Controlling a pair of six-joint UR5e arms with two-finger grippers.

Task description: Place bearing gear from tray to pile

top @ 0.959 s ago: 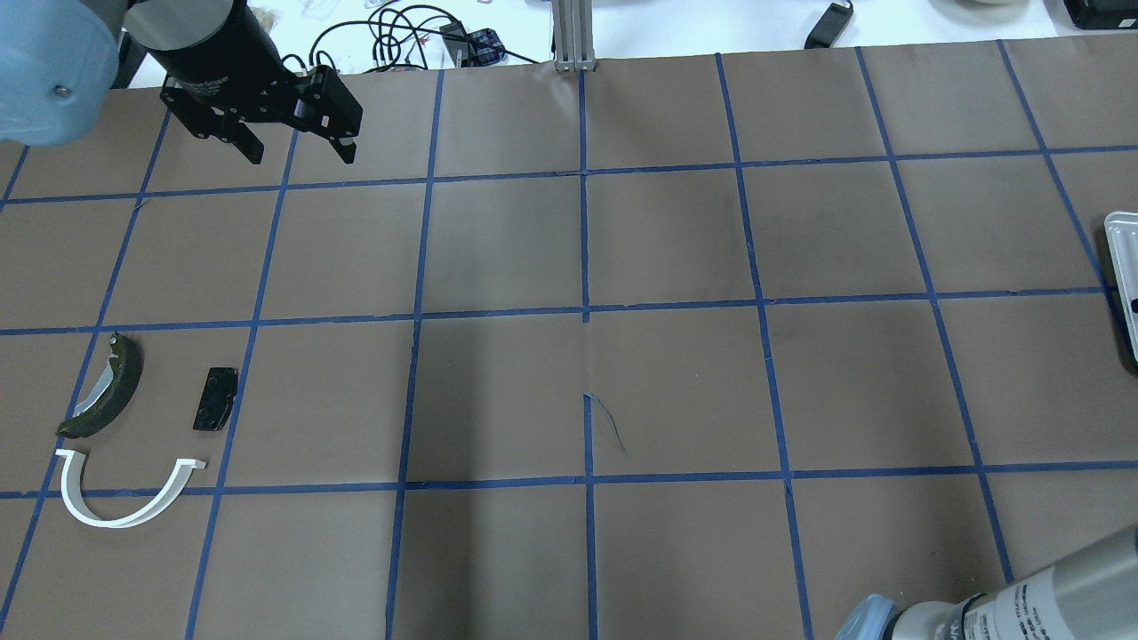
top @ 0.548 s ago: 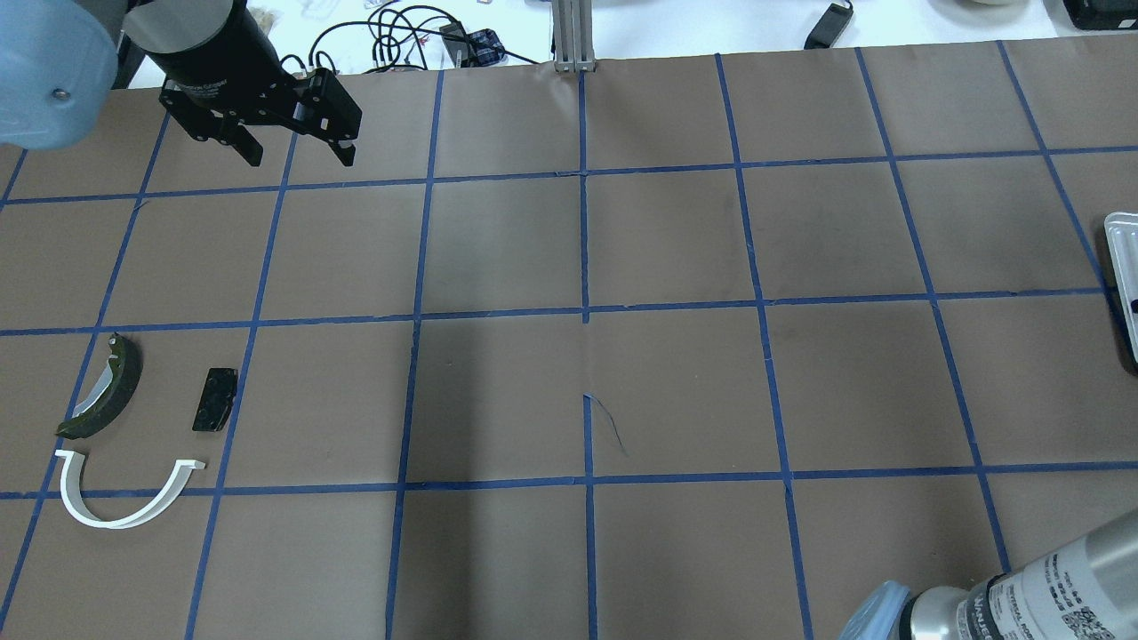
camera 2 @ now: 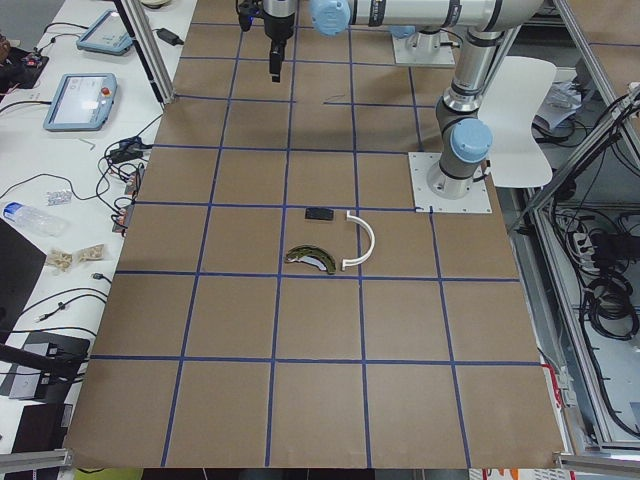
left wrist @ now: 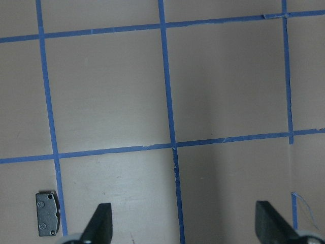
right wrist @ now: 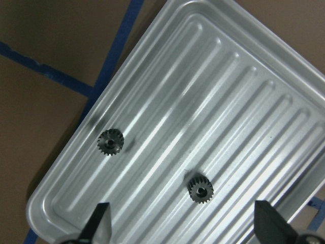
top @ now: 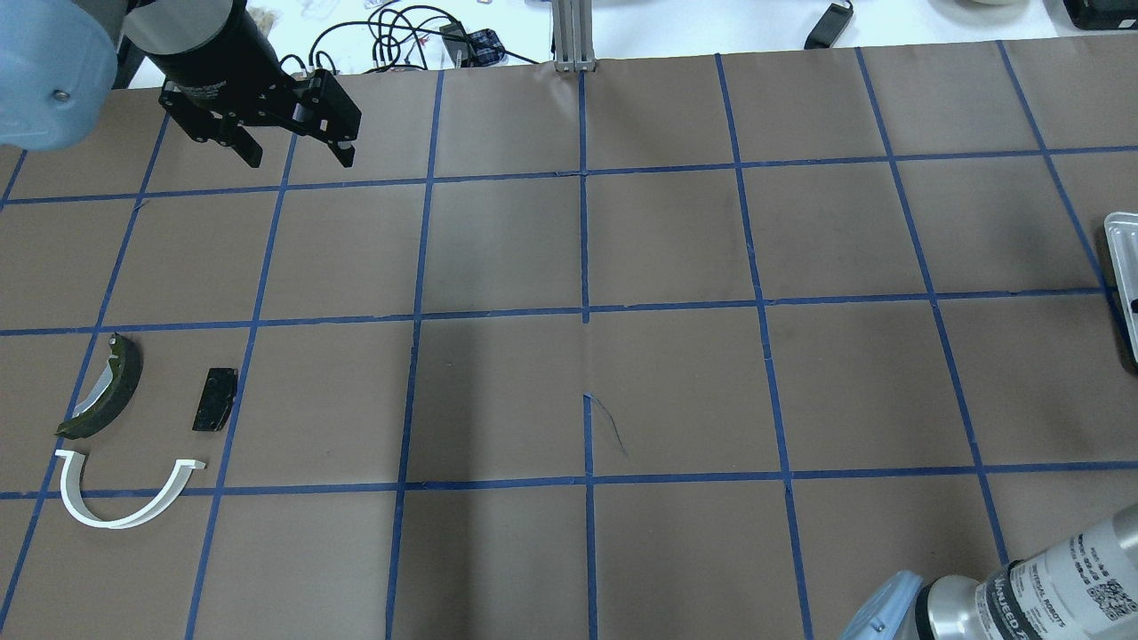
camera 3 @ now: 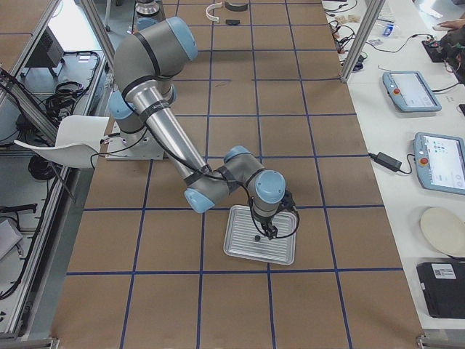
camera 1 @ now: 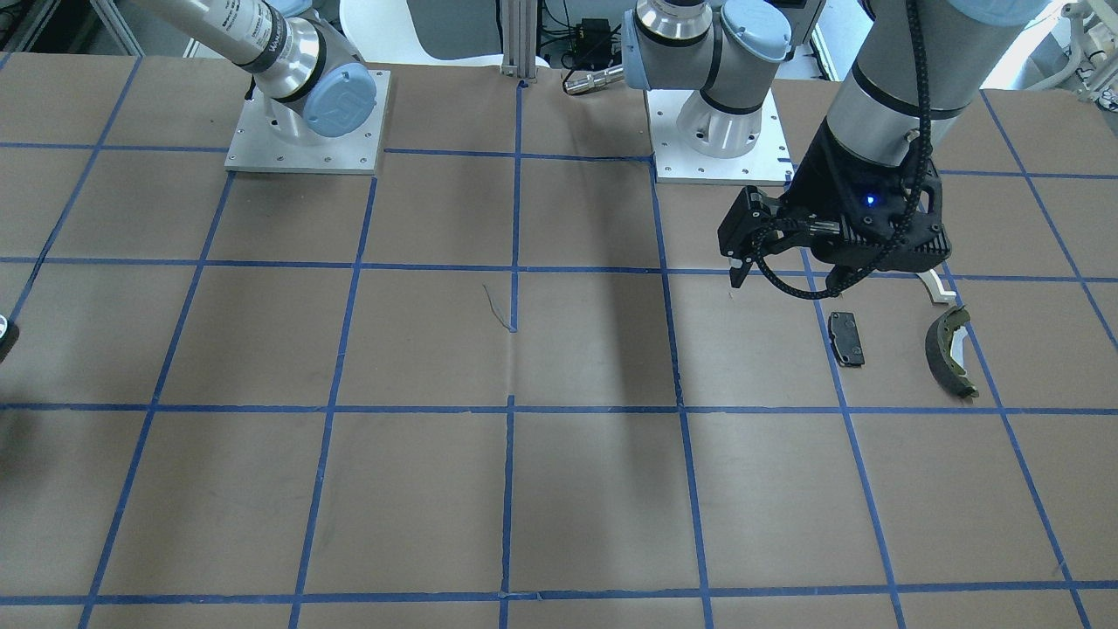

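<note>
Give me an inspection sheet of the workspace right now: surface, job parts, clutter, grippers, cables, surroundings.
surface: brown paper with a blue tape grid; one thin blue mark near the middle.
job's things: ribbed metal tray holding two small gears, apart; pile of brake shoe, black pad and white arc, none touching.
clutter: nothing seen.
grippers: left gripper open, empty, raised well above the table; right gripper open above the tray.
cables: black cable running down the left arm; cords on the white bench.
surroundings: touch panels on the side bench; white chair behind the robot.
</note>
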